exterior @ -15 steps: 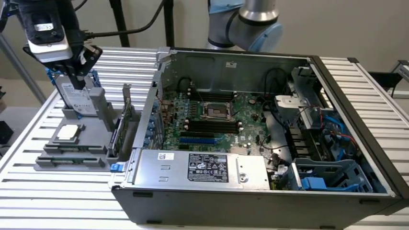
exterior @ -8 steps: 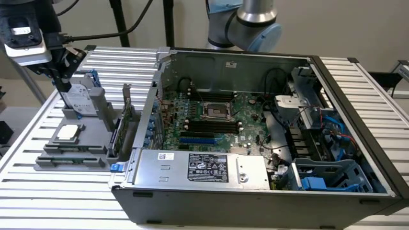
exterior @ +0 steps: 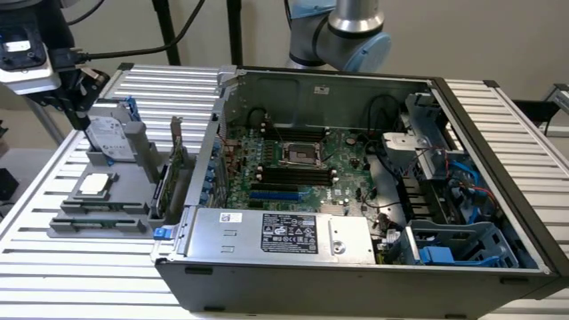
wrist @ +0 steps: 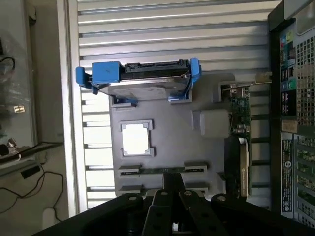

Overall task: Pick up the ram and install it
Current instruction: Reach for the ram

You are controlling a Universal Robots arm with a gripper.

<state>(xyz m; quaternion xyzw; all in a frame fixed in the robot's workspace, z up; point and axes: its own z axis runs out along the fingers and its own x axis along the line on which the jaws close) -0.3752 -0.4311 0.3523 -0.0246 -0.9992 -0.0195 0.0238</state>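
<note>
**A:** Need location of the ram [wrist: 162, 170] and state of the gripper [wrist: 172, 178].

**B:** Parked on edge in the grey fixture [wrist: 172, 142], cradled by slotted end blocks. Outside the case [exterior: 356, 283], on the exterior view's left. Not picked yet. As for the gripper: pinched shut, holding nothing, hovering over the fixture, apart from the stick.

**A:** Why on edge?

**B:** Probably to leave both flat faces free for a pinch from above, and to fix the pose. Same logic for the neighbours: processor [wrist: 136, 138] flat in a pocket, hard drive [wrist: 142, 87] propped in a blue caddy, expansion card [wrist: 240, 113] upright next to the case.

**A:** Long axis?

**B:** Running across the exterior view, left to right — roughly parallel to the black memory slots [exterior: 294, 175] on the motherboard. Contact edge up or down — cannot tell.
</note>
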